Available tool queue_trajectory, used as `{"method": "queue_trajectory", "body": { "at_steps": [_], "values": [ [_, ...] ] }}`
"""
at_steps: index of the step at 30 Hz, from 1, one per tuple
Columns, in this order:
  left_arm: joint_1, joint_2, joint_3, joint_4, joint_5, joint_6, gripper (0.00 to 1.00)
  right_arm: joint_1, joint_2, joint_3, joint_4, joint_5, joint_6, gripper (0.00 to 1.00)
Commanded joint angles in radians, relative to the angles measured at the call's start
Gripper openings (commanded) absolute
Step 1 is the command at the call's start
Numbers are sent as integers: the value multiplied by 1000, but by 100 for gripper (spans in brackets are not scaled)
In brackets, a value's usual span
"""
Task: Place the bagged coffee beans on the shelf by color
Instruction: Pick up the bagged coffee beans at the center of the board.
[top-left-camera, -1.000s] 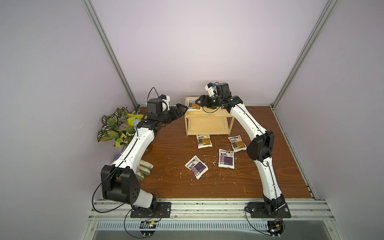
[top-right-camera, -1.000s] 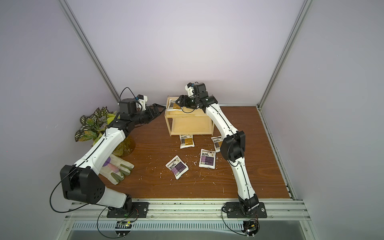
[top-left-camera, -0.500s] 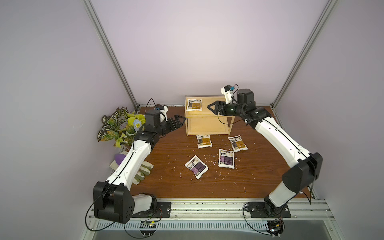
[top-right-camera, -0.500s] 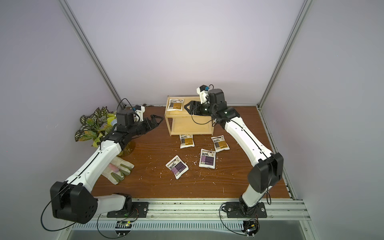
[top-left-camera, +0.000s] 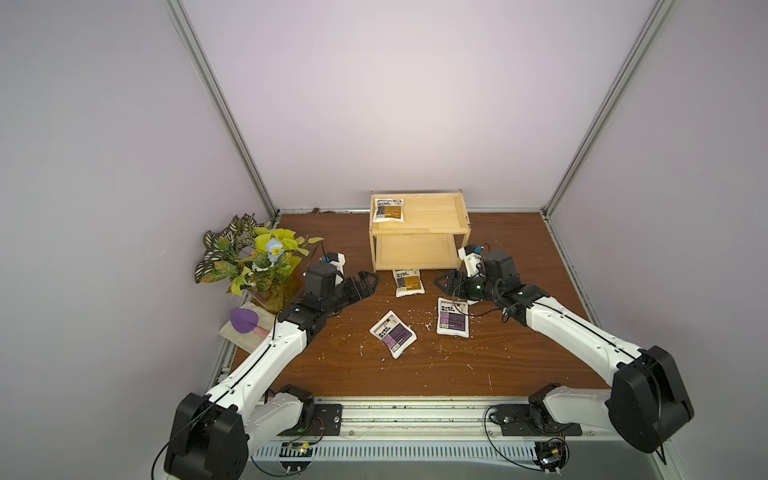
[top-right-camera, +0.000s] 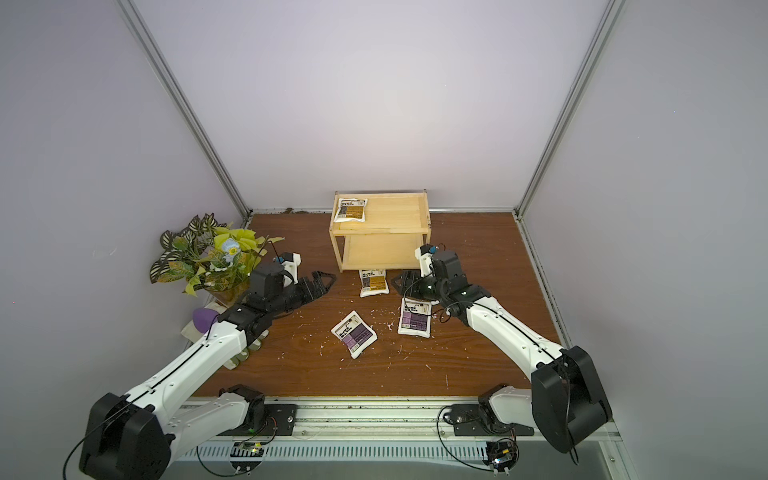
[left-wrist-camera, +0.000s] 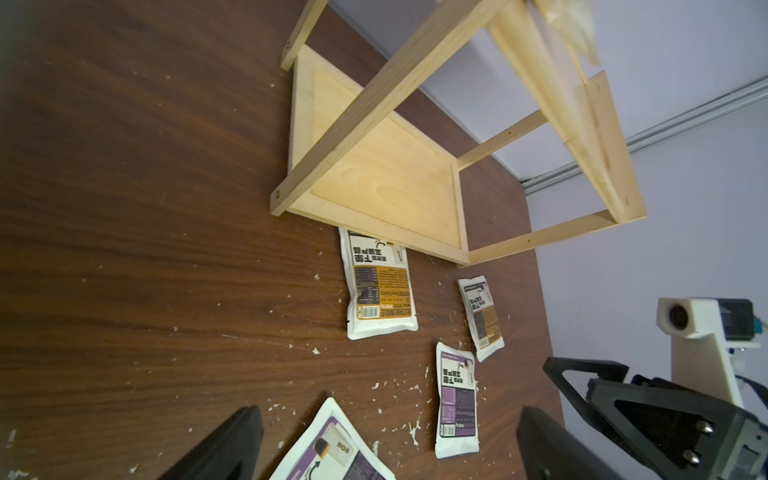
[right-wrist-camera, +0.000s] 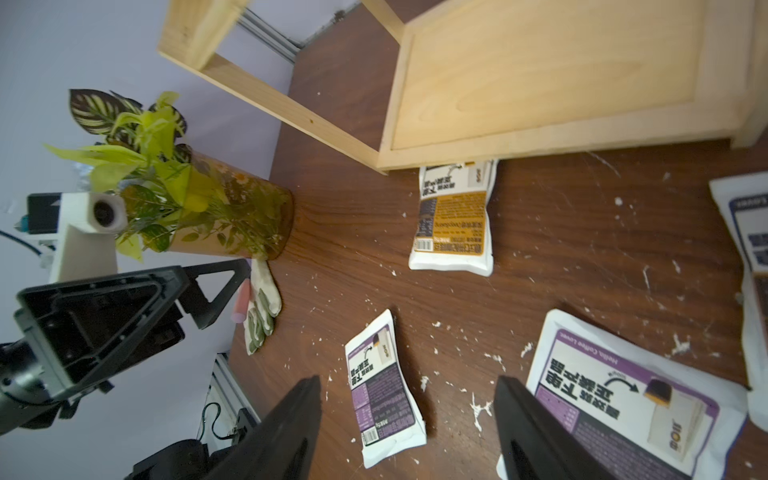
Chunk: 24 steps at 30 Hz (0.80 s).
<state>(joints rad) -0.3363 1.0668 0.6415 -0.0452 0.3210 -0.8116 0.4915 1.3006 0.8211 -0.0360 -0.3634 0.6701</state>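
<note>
**Shelf** (top-left-camera: 436, 212): light wooden two-tier rack, standing ahead of both pairs of fingers.

**Left fingers** (left-wrist-camera: 232, 449): spread wide, holding nothing, above the bench (top-left-camera: 519, 361), aimed towards the shelf's nearer front corner.

**Right fingers** (right-wrist-camera: 291, 432): spread wide, holding nothing, above the bench near the shelf's opposite front leg.

**Shelved orange pouch** (top-left-camera: 388, 210): flat on the top tier, in the rear corner on the left fingers' side, well beyond both pairs of fingers.

**Tucked orange pouch** (top-left-camera: 408, 282): on the bench between the two pairs of fingers, one end under the shelf's front edge.

**Third orange pouch** (left-wrist-camera: 482, 318): flat on the bench behind the right fingers. It is largely hidden under that arm's wrist in both top views.

**Straight purple pouch** (top-left-camera: 453, 322): on the bench just beside the right fingers. They do not touch it.

**Tilted purple pouch** (top-left-camera: 392, 333): on the bench, skewed, between the two arms, nearer the arm bases than either pair of fingers.

**Sundries:** potted plant (top-left-camera: 253, 257) and glove (right-wrist-camera: 262, 307), beside the left arm, behind its fingers.
</note>
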Motion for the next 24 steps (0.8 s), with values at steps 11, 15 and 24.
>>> {"method": "queue_trajectory", "body": {
  "at_steps": [11,15,24],
  "values": [
    [-90,86,-57,186,-87,-44,99,10,188,-87,429,118,96,71],
    [-90,118,-49,203,-77,-38,100,14,253,-96,510,137,133,70],
    [-94,190,-39,237,-48,-27,100,50,418,-11,539,150,144,67]
  ]
}}
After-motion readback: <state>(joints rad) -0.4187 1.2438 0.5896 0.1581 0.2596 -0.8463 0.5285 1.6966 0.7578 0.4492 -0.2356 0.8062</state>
